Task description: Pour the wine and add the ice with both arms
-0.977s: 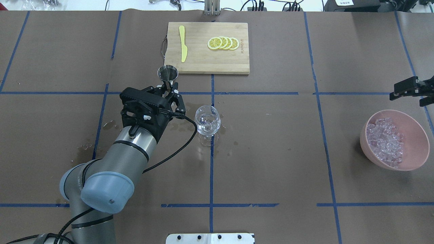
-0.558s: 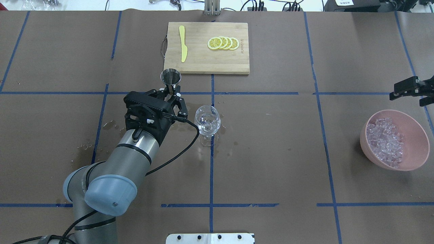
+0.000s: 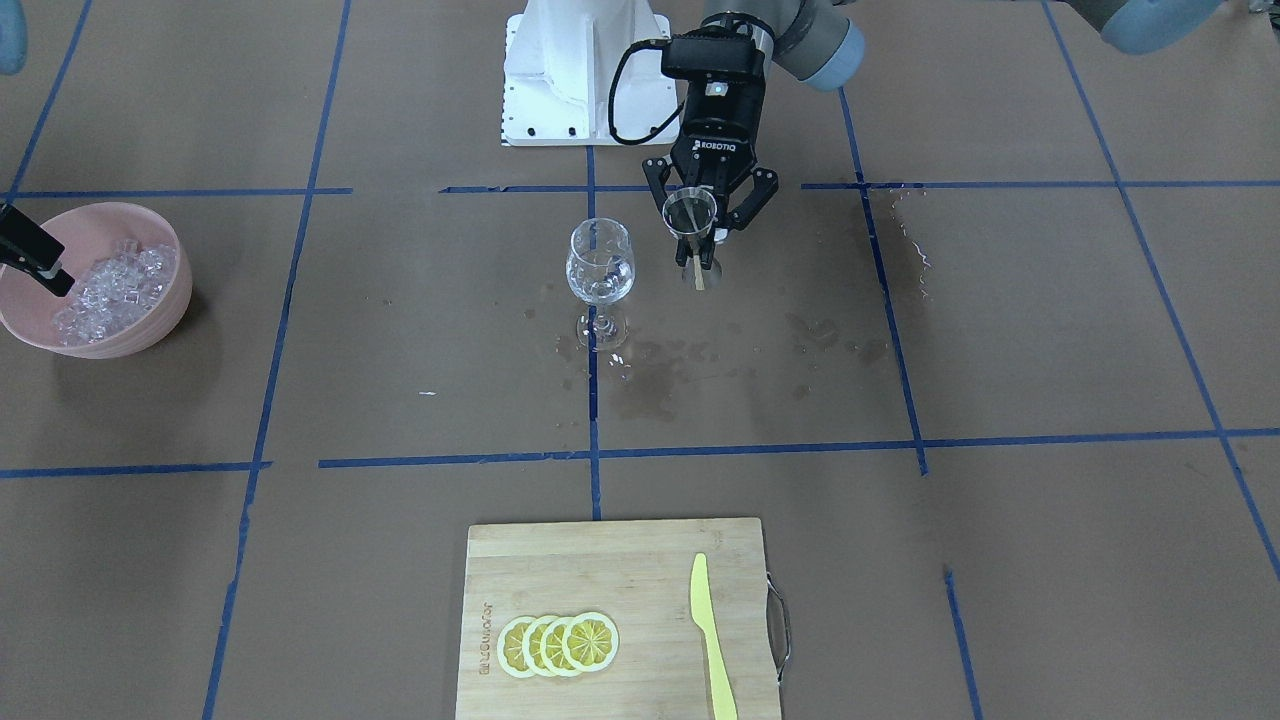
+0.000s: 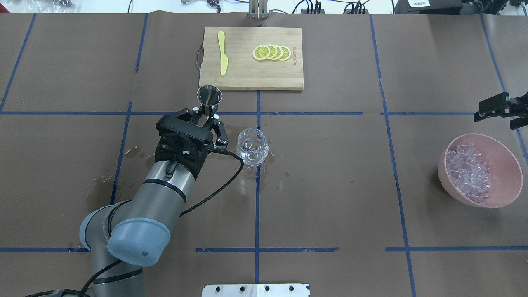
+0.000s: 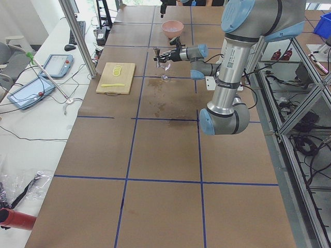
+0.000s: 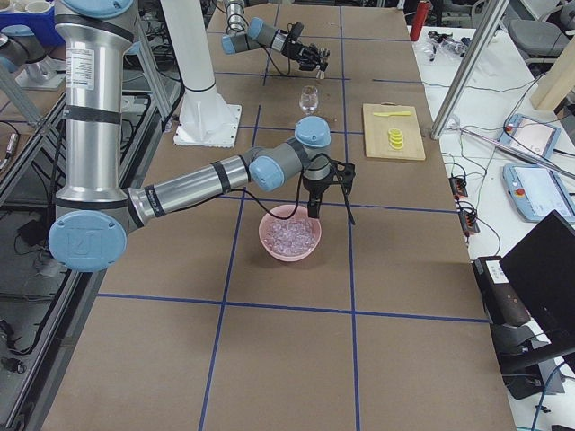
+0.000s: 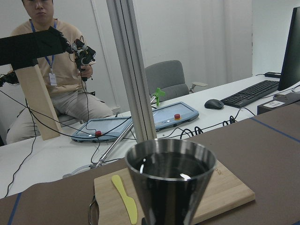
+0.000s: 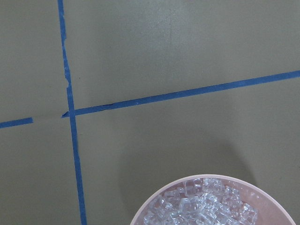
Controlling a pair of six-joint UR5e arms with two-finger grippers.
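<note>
Wine (image 7: 168,165) sits dark inside steel jigger (image 4: 209,95), roughly upright, clenched at its narrow waist by left gripper (image 4: 205,117); the cup stands out past the fingertips. Wine glass (image 4: 252,145) stands just beside those fingers on the robot's right, not touching, with something clear glinting in it. Right gripper (image 3: 30,262) hangs over the rim of pink bowl (image 4: 506,173); ice (image 4: 468,173) lies heaped in the bowl below its fingers. Right fingers are spread. Cutting board (image 4: 247,74) with lemon slices (image 4: 272,53) and yellow knife (image 4: 222,53) lies well beyond left fingers.
</note>
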